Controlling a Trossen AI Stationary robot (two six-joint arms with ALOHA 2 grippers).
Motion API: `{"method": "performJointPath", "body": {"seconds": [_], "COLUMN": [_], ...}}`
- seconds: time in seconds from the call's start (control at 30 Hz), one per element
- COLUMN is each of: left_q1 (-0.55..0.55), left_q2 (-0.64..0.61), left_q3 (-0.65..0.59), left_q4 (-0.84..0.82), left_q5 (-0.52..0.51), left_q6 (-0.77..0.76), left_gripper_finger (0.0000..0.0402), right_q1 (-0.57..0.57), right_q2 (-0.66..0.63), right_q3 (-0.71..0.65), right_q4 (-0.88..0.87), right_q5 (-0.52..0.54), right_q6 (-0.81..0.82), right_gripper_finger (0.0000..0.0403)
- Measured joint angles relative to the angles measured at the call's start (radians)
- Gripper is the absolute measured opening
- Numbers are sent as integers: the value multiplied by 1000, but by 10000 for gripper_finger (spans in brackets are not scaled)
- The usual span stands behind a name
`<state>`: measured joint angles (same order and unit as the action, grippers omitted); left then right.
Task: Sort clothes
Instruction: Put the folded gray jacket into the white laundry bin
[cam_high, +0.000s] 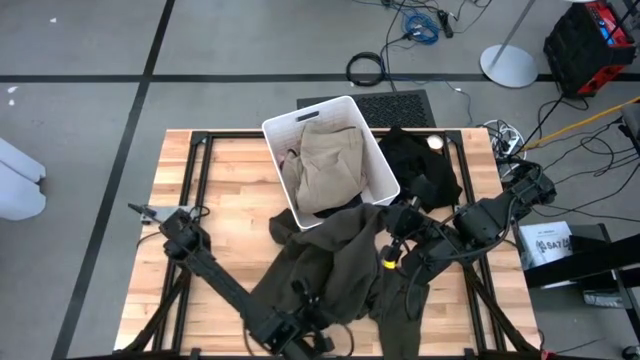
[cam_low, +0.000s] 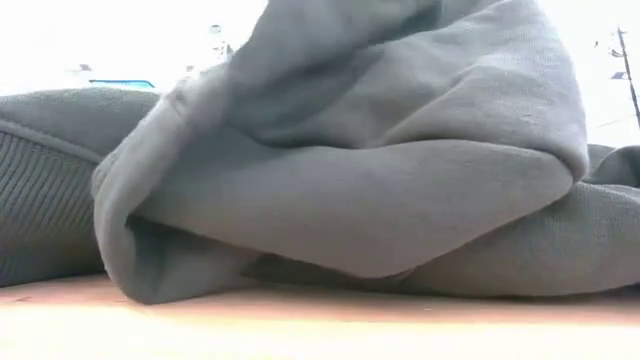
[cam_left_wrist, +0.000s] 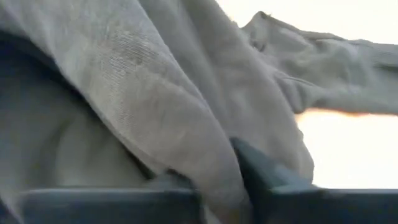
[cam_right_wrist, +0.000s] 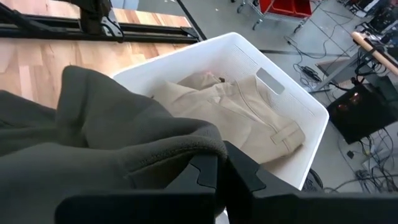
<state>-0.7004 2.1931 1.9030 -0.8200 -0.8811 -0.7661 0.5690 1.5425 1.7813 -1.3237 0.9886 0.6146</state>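
The large dark olive garment (cam_high: 330, 265) lies spread from the white bin's near edge to the table's near edge. It fills the low view (cam_low: 340, 170), resting on the wood. My left gripper (cam_high: 300, 297) is near the table's near edge, shut on the olive garment (cam_left_wrist: 155, 93). My right gripper (cam_high: 392, 215) is at the bin's near right corner, shut on the garment's far part (cam_right_wrist: 112, 124). Khaki tan garments (cam_high: 325, 160) lie in the bin (cam_high: 300, 112). A black garment (cam_high: 420, 165) lies on the table to the right of the bin. My left gripper pinches a thick fold of the olive garment (cam_left_wrist: 205, 155) between its two fingers (cam_left_wrist: 264, 171). The cloth bulges out past the fingers and drapes around them; how many layers, I cannot tell. My right gripper pinches a rolled fold of the olive garment (cam_right_wrist: 189, 142) between its two fingers (cam_right_wrist: 245, 171), at the garment's end nearest the bin. The cloth is bunched above the fingers and held next to the bin's near wall.
The bin (cam_right_wrist: 292, 93) stands at the table's far middle, with the khaki cloth (cam_right_wrist: 230, 106) inside it. Bare wood (cam_high: 215, 190) shows on the table's left. The black frame rails (cam_high: 195, 170) run along the table. Cables and boxes lie on the floor beyond.
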Motion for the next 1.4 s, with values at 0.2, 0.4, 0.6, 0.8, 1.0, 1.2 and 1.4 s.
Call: {"method": "performJointPath", "body": {"seconds": [0.2, 0.4, 0.6, 0.8, 1.0, 1.2, 1.4], "left_q1": [-73, -135, -131, -44, 78, 169, 186], "left_q2": [-77, -225, -394, -580, -736, -824, -835], "left_q3": [16, 23, -26, -189, -380, -423, -423], "left_q4": [-194, -703, -746, -749, -749, -750, -751], "left_q5": [-81, -184, -233, -288, -267, -140, 3], "left_q6": [51, -291, -271, -272, -289, -173, -116], "left_gripper_finger": [8, 6, 5, 4, 9, 26, 106], "right_q1": [16, 23, -2, -43, -84, -118, -151], "right_q2": [0, 0, 2, 43, 73, 74, 74], "right_q3": [0, 0, 0, -1, -1, -1, -1], "right_q4": [-37, -4, 44, 97, 96, 97, 99], "right_q5": [-7, -28, -64, -111, -159, -161, -208], "right_q6": [82, 84, 73, 29, -13, -29, -33], "right_gripper_finger": [0, 0, 0, 0, 0, 0, 0]}}
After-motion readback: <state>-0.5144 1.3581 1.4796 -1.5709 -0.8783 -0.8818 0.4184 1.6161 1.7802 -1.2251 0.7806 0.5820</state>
